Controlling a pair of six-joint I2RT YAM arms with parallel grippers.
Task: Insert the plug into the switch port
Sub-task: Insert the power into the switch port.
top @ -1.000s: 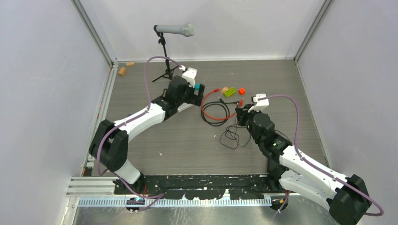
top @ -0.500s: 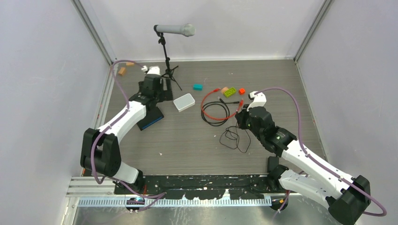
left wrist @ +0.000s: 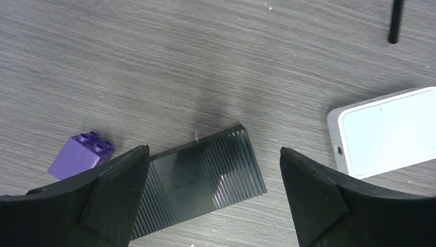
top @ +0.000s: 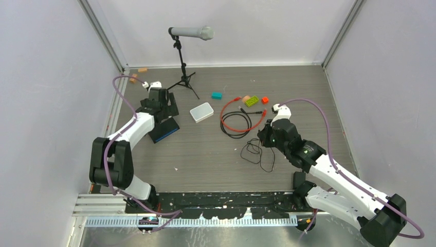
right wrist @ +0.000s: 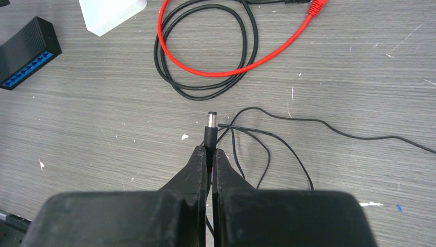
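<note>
Right wrist: right fingers tight on black barrel connector; left fingers wide apart over switch.

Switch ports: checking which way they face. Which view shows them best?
Right wrist: the switch lies top left with its blue ports turned to the camera, sockets distinct. Top external shows them only as a thin blue edge. Left wrist looks down on the switch's ribbed black top; no ports visible.
</note>
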